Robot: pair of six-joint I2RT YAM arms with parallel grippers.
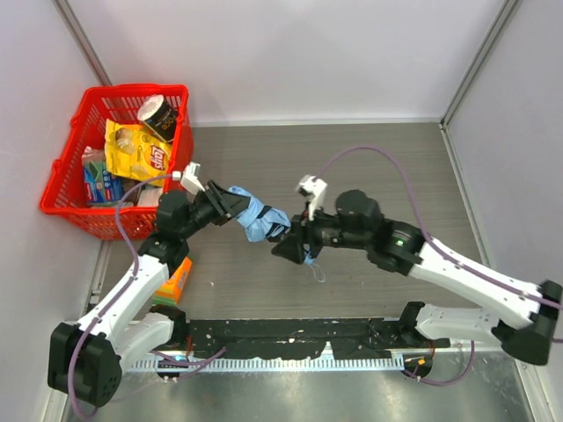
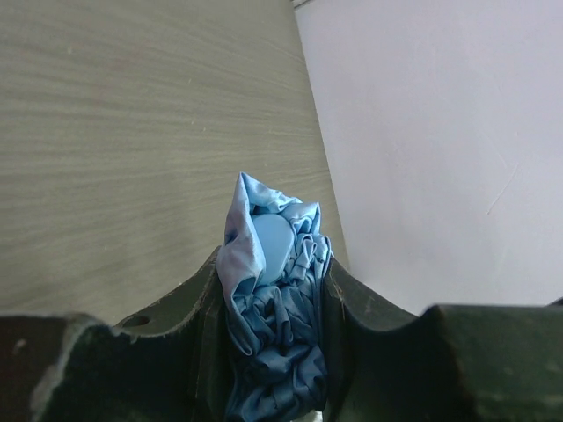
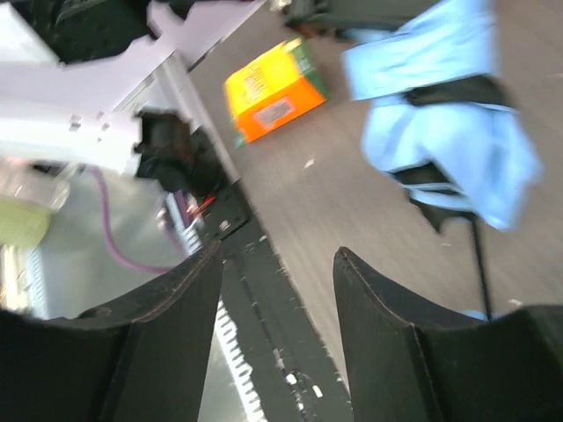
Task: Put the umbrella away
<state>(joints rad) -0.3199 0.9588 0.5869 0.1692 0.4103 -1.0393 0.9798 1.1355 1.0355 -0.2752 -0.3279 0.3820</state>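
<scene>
Left fingers (image 2: pixel 176 330): clamped on bunched sky-blue umbrella (image 2: pixel 277 264) cloth.
Right fingers (image 3: pixel 167 308): apart, nothing between them.
Orange box (image 3: pixel 273 92): on desk (image 1: pixel 369 167), label unreadable.

A robotics lab cell is suggested: a grey tabletop (image 1: pixel 352 167) is enclosed by plain white panels (image 1: pixel 290 53) on metal posts (image 1: pixel 478 57), and a left arm (image 1: pixel 132 290) and right arm (image 1: pixel 457 268) are bolted at its near edge.

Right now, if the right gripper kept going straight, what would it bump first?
Likely the table, passing beside the umbrella; the orange box lies further along that line. Depth is unclear.
</scene>
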